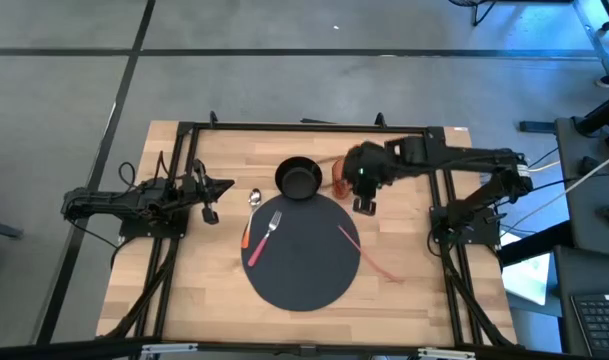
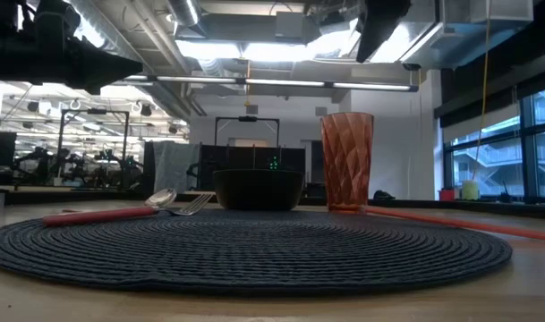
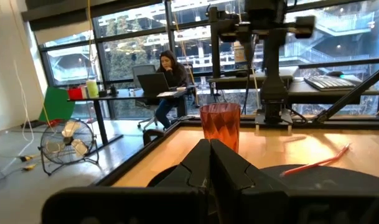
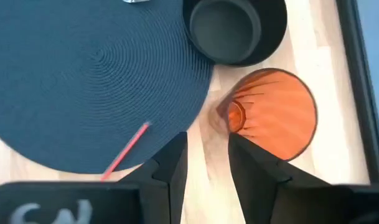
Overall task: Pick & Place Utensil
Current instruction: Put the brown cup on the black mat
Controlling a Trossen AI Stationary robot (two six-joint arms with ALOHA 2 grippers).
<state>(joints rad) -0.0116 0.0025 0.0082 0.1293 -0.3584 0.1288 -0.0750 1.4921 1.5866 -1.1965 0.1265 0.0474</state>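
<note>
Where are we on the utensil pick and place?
Early. Nothing is gripped. The fork and spoon lie at the mat's left edge, a pink stick at its right. The right gripper hovers open beside the cup, above that stick. The left gripper waits shut. Pick and placement remain.

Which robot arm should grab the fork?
Probably the left. Its end effector waits just beside the fork and spoon on the mat's left edge, while the right end effector hangs across the mat, near the orange cup.
</note>
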